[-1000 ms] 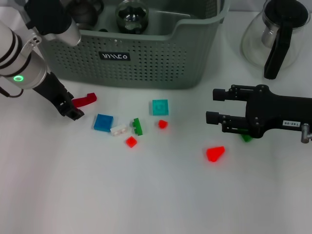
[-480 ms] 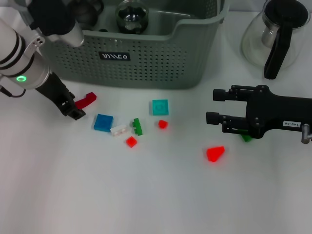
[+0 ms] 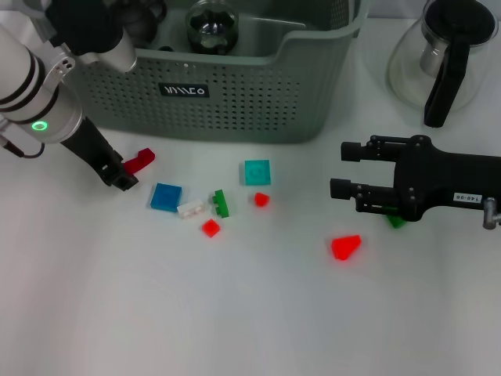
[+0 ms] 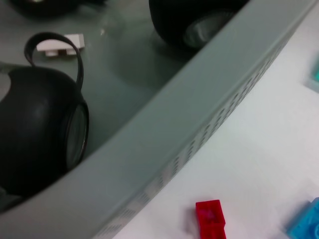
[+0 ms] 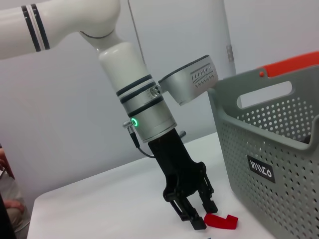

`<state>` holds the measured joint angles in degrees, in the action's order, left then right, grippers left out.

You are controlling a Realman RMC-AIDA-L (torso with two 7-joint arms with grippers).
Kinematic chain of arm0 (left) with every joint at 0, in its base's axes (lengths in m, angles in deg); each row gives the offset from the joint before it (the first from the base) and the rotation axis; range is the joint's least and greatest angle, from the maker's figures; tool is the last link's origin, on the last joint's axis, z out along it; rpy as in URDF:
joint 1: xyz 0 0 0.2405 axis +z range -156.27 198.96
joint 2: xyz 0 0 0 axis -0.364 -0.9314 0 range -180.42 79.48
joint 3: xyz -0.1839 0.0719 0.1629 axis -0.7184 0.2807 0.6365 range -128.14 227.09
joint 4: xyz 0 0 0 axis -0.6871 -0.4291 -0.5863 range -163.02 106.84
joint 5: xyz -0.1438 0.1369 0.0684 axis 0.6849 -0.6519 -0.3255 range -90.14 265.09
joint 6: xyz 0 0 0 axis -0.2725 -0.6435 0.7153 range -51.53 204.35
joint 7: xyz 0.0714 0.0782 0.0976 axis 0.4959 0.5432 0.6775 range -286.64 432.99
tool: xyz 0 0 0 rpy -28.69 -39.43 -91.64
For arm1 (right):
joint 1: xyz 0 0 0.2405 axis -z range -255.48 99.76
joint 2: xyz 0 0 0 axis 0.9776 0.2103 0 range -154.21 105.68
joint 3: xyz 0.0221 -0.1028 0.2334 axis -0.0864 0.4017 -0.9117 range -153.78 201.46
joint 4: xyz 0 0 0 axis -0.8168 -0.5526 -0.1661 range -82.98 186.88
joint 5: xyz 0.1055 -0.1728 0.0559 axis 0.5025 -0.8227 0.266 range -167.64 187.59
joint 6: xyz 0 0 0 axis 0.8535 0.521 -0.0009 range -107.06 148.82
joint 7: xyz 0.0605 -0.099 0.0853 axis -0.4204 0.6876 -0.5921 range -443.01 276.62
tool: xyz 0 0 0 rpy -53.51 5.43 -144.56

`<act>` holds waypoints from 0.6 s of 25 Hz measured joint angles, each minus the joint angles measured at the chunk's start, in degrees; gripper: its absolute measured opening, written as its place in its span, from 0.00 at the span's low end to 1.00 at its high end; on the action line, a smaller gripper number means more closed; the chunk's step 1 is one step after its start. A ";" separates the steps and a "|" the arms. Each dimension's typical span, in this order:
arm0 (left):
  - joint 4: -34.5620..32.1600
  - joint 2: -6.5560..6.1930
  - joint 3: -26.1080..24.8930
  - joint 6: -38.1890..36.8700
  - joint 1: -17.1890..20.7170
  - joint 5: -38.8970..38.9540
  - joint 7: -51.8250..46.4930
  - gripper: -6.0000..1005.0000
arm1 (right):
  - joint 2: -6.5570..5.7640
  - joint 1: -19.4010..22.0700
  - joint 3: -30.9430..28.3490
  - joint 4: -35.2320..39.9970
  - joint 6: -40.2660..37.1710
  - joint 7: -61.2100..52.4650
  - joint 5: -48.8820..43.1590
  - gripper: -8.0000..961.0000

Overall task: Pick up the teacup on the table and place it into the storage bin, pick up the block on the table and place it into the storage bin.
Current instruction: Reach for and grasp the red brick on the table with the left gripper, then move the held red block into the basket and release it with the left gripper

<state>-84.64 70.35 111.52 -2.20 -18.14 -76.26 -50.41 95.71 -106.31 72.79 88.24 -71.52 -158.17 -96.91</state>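
Storage bin (image 3: 258, 98): grey-green perforated basket at the far side of the white tabletop (image 3: 235, 313), with a small black label with white lettering on its near wall.
Bin contents: a dark teacup with a loop handle (image 4: 42, 129) lies against the near wall; a second dark rounded vessel (image 4: 192, 20) sits further along; a small white block (image 4: 62, 45) lies on the bin floor.
Left pincer (image 3: 119, 174): lowered to the tabletop just in front of the bin's left end; fingers apart, tips beside the dark red block, holding nothing.
Dark red block (image 3: 139, 160): hook-shaped, on the tabletop just beside the left pincer's tips, near the bin wall.
Blue block (image 3: 166, 197): flat square, on the tabletop right of the dark red block.
White block on tabletop (image 3: 191, 209): touching or just beside the blue block.
Green block (image 3: 221, 204): just beside the white one.
Teal block (image 3: 257, 171): flat square, nearer the bin than the green block.
Small red blocks: one (image 3: 261, 199) below the teal block, one (image 3: 210, 228) nearer the robot.
Red cone-shaped block (image 3: 345, 247): alone, near the right pincer.
Right pincer (image 3: 344, 169): low over the tabletop on the right, fingers apart and pointing left, empty; a green piece (image 3: 396, 222) shows under the arm.
Glass pot (image 3: 442, 55): black handle and lid, far right, beside the bin.
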 joint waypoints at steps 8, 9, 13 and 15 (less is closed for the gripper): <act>2.08 -0.56 -0.41 0.98 -1.04 0.04 -0.97 0.26 | -0.09 0.29 0.00 -0.06 -0.03 0.00 -0.03 0.70; 2.06 -0.57 -0.38 1.00 -1.04 0.06 -1.13 0.26 | -0.10 0.33 0.00 -0.07 -0.03 0.00 -0.02 0.70; 1.87 -0.69 -0.19 0.73 -1.04 0.05 -1.39 0.23 | -0.09 0.43 0.00 -0.09 0.02 0.00 0.00 0.70; 1.73 -0.84 -0.30 0.38 -1.04 0.06 -1.39 0.21 | -0.09 0.42 0.00 -0.09 0.02 0.00 0.03 0.70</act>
<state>-82.92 69.52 111.22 -1.82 -19.17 -76.20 -51.80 95.62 -105.89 72.79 88.15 -71.49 -158.17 -96.88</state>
